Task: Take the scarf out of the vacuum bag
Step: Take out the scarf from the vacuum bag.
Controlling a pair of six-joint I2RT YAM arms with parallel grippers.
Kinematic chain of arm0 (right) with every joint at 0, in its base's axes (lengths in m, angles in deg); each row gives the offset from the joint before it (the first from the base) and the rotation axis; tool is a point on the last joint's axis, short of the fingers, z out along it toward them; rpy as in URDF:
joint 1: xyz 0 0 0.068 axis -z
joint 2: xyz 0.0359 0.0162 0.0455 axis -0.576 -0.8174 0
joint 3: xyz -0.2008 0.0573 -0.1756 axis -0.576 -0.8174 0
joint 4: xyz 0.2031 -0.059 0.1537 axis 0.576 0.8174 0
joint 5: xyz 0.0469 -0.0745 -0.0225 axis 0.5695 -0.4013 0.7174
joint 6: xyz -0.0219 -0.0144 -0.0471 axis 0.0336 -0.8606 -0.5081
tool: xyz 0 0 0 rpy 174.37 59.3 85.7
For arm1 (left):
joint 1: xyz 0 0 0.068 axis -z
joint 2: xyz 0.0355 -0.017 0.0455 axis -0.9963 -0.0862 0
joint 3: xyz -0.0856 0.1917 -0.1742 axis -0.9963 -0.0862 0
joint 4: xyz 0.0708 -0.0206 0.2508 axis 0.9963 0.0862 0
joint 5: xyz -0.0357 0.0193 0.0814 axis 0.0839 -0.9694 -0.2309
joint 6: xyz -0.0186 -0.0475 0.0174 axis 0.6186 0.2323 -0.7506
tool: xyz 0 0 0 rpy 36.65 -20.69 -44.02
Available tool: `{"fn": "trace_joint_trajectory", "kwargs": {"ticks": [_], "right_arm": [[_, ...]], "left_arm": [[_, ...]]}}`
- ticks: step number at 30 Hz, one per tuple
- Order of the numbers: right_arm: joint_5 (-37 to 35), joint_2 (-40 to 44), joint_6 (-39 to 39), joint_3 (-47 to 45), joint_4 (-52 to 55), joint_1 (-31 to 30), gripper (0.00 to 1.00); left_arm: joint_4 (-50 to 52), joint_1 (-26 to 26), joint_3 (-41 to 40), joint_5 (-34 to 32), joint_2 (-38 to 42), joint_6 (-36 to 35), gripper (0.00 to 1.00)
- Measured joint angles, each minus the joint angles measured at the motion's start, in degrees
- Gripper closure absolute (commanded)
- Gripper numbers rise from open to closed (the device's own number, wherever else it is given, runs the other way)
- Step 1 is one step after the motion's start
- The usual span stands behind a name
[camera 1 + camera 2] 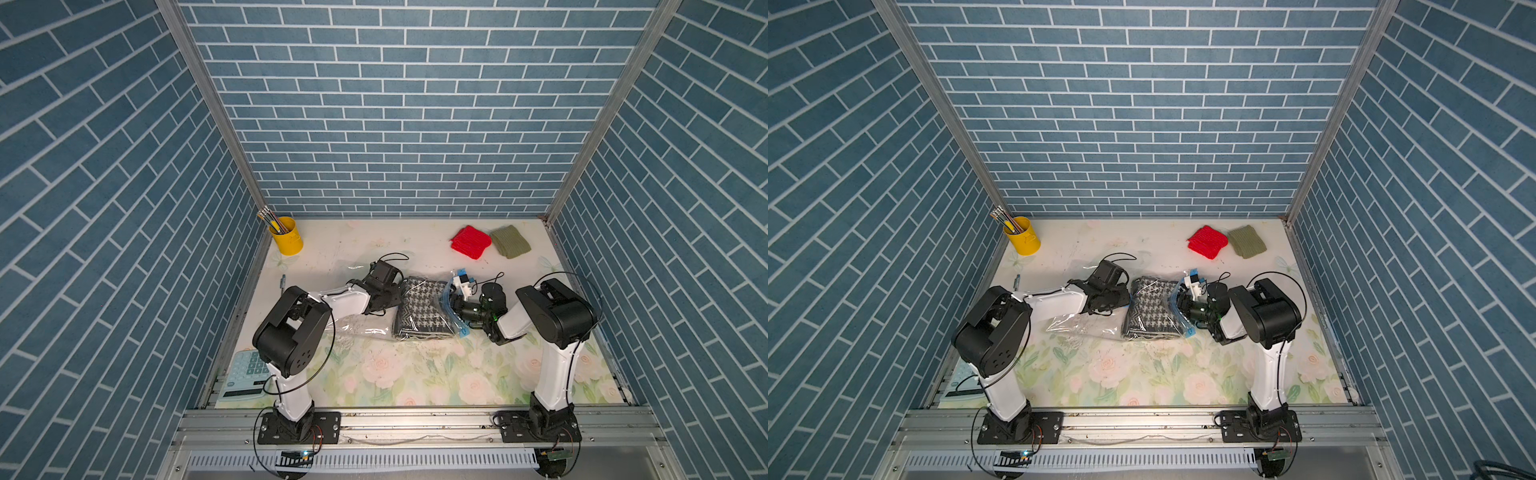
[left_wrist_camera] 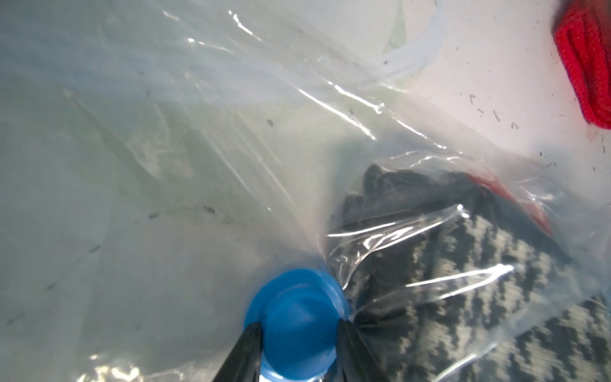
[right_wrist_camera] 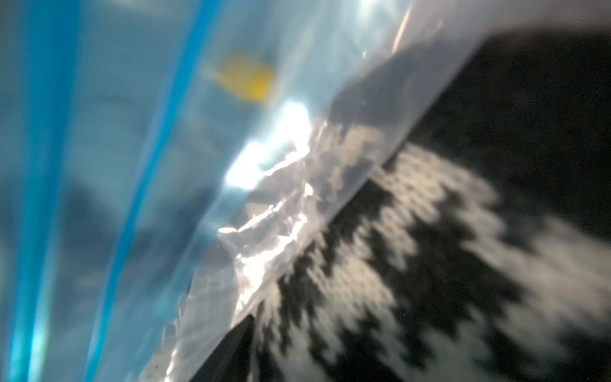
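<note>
The black-and-white houndstooth scarf lies folded inside the clear vacuum bag at mid-table. The bag's light-blue zip strip is on the scarf's right side. My left gripper is part open over the round blue valve cap beside the scarf's left edge. My right gripper reaches in at the zip end. In the right wrist view one finger lies on the bare scarf under the lifted plastic, and the other finger is hidden.
A red knit and an olive knit lie at the back right. A yellow cup of pencils stands back left. A pen and a calculator sit by the left edge. Brick walls enclose three sides.
</note>
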Motion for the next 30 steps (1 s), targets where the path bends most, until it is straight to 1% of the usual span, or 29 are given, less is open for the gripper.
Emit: {"fn": "trace_joint_trajectory", "kwargs": {"ticks": [3,4,5,7,8,9,17,21,24,27,30], "right_arm": [[0.0,-1.7,1.4,1.2,-2.3,-1.2,0.45],[0.0,-2.1,1.8,1.5,-2.6,-1.5,0.50],[-0.1,-2.3,2.1,1.6,-2.8,-1.8,0.58],[-0.1,-2.9,2.9,1.6,-3.4,-2.3,0.82],[0.0,-3.1,3.1,1.6,-3.9,-2.5,0.93],[0.0,-3.3,3.7,1.6,-4.5,-2.5,0.99],[-0.1,-3.1,4.5,0.7,-5.7,-2.5,1.00],[-0.4,-0.2,2.0,-0.4,-1.4,-1.7,1.00],[-1.3,3.8,-2.3,-0.5,6.5,-0.7,1.00],[-3.4,8.5,-8.0,0.4,17.6,0.1,1.00],[-6.2,11.6,-14.1,3.5,29.1,0.3,1.00]], "left_arm": [[0.0,-0.1,0.0,-0.2,0.0,0.0,0.59],[0.0,-0.1,0.0,-0.3,0.0,0.0,0.59],[0.0,-0.1,0.0,-0.4,0.0,0.0,0.59],[0.0,-0.1,0.0,-0.6,0.0,0.0,0.59],[0.0,-0.1,0.0,-0.6,0.0,0.0,0.59],[-0.1,-0.1,0.0,-0.6,0.0,0.0,0.59],[-0.2,-0.1,-0.1,-0.6,0.1,0.0,0.59],[-0.3,-0.1,-0.2,-0.1,0.1,0.0,0.59],[-0.5,0.1,-0.4,0.4,0.2,0.1,0.58],[-0.8,0.2,-0.5,0.8,0.2,0.3,0.58],[-1.0,0.2,-0.7,1.2,0.3,0.3,0.58]]}}
